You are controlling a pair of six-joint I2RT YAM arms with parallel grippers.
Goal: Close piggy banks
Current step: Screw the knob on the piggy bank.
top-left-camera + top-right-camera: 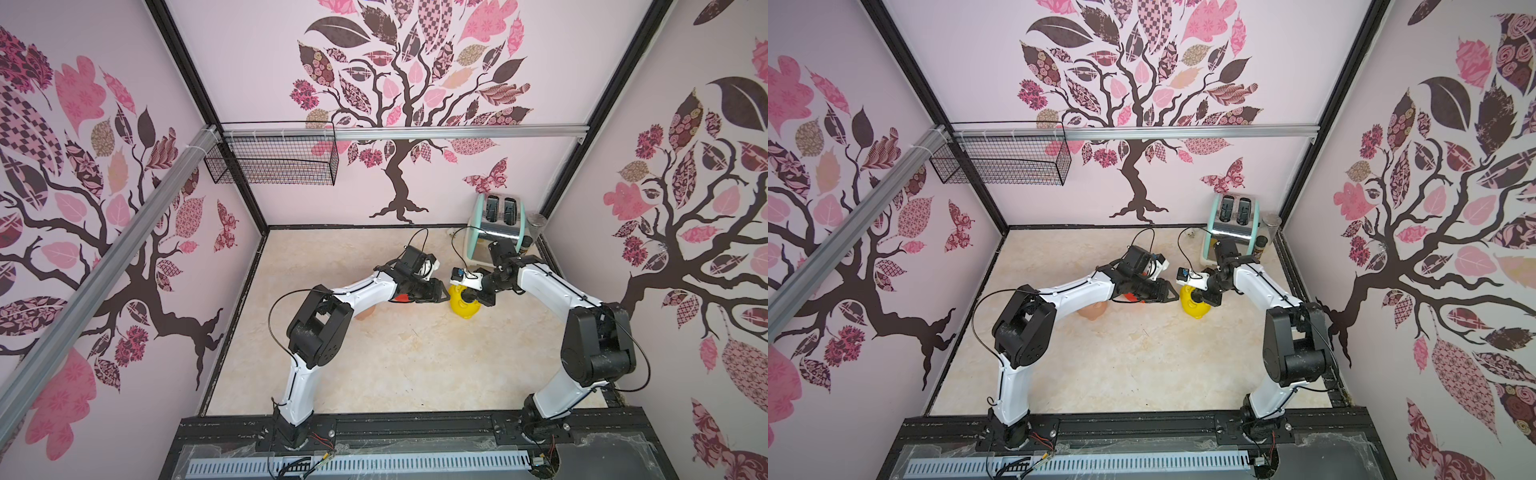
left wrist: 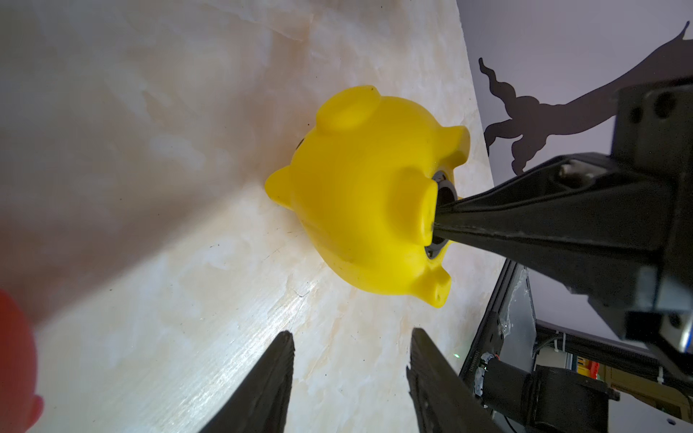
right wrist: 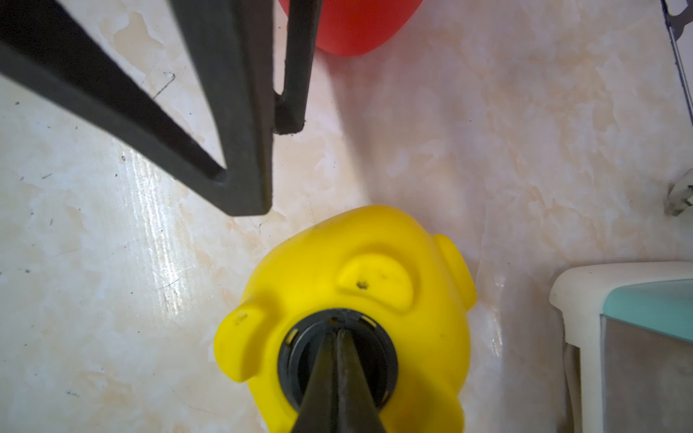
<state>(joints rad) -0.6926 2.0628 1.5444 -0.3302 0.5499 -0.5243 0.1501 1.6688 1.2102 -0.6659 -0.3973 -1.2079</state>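
The right end effector (image 3: 336,331) has its jaws pressed fully together. Its paired tips are set down into the centre of the black plug (image 3: 300,360), which sits in the belly hole of the yellow piggy bank (image 3: 337,258). Whether the tips pinch any part of the plug I cannot tell. The left end effector (image 2: 350,335) stands partly open with nothing between its fingers, just beside the yellow pig and not touching it. That pig lies belly-up on the desk (image 1: 395,365), toward the far right, near the toaster (image 1: 496,232).

The right wrist view best shows the plug's ring and slots; in both top views the end effector covers it. From above, the red piggy bank (image 1: 1131,297) is mostly hidden by the left arm (image 1: 1084,291), while the right wrist view shows it just behind the left fingers. The peach-pink piggy bank (image 1: 1094,311) shows only in the top views, partly under the left arm.

The toaster and the back-right corner hem in the right arm (image 1: 540,286). Open desk stretches from the pigs to the front rail (image 1: 415,428).
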